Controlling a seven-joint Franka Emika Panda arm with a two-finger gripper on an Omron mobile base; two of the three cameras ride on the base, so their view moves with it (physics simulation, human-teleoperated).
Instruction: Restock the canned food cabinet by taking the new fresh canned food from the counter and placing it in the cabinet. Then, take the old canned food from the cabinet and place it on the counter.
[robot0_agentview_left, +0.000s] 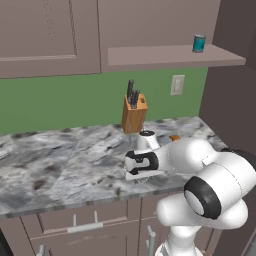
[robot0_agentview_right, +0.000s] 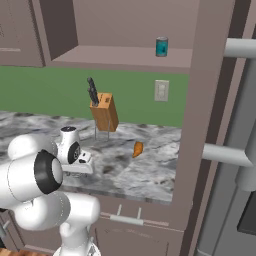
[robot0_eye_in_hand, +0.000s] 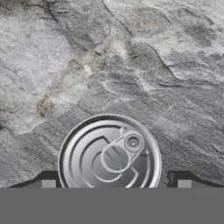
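New fresh canned food (robot0_eye_in_hand: 109, 153) lies flat on the counter (robot0_eye_in_hand: 166, 57), lid up, directly under our gripper (robot0_eye_in_hand: 114, 183); its open fingertips (robot0_eye_in_hand: 48, 183) flank the tin left and right, so we judge a straight descent.

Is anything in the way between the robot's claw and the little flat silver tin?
Nothing visible is. In the hand view the flat silvery tin lies on the marbled counter right between the two spread fingertips of the gripper, with only bare stone around it.
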